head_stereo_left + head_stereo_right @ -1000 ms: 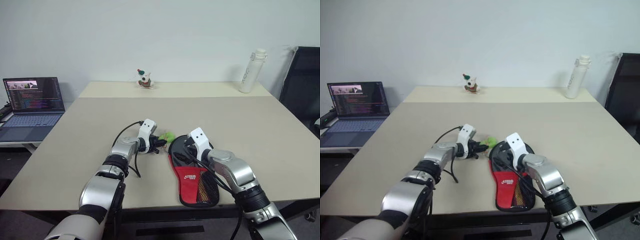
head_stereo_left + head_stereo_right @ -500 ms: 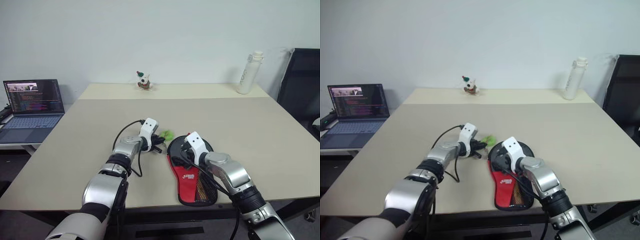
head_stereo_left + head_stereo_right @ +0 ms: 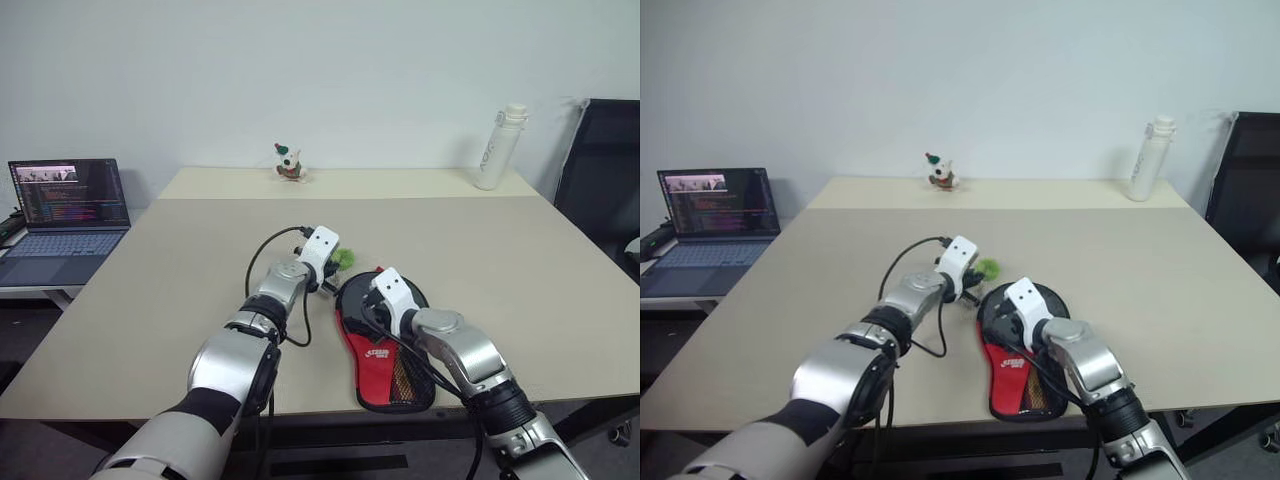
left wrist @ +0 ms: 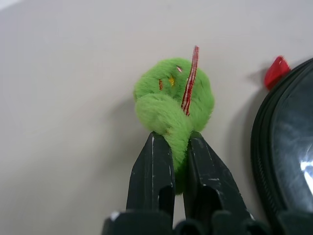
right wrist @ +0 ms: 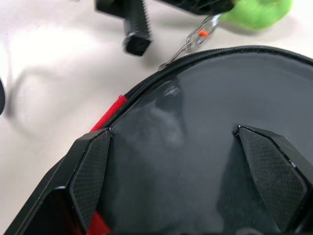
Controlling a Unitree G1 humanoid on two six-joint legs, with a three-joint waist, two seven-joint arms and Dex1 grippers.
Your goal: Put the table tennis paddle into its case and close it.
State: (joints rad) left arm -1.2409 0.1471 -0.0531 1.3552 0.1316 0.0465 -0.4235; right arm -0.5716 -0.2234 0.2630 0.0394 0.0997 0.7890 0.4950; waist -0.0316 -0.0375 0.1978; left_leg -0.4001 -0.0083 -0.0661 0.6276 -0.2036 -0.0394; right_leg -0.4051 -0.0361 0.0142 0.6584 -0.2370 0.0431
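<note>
The case (image 3: 383, 352) lies flat near the table's front edge, with its black round head away from me and its red mesh-pocket part toward me. A fluffy green zip-pull tag (image 4: 172, 98) sits at the far left rim of the head, joined to the zip by a small metal ring (image 5: 195, 36). My left gripper (image 4: 177, 141) is shut on this tag. Over the black head, my right gripper (image 5: 182, 144) is open, its two pads (image 5: 90, 171) spread wide on the fabric. The table tennis paddle is hidden.
An open laptop (image 3: 65, 205) stands on a side desk at the far left. A small toy figure (image 3: 289, 160) and a white bottle (image 3: 497, 145) stand at the table's back edge. A black chair (image 3: 603, 170) is at the right.
My left gripper has moved right and away from me, closing on the green tag by the case's head, and its wrist has rolled. The right gripper stays on the case.
</note>
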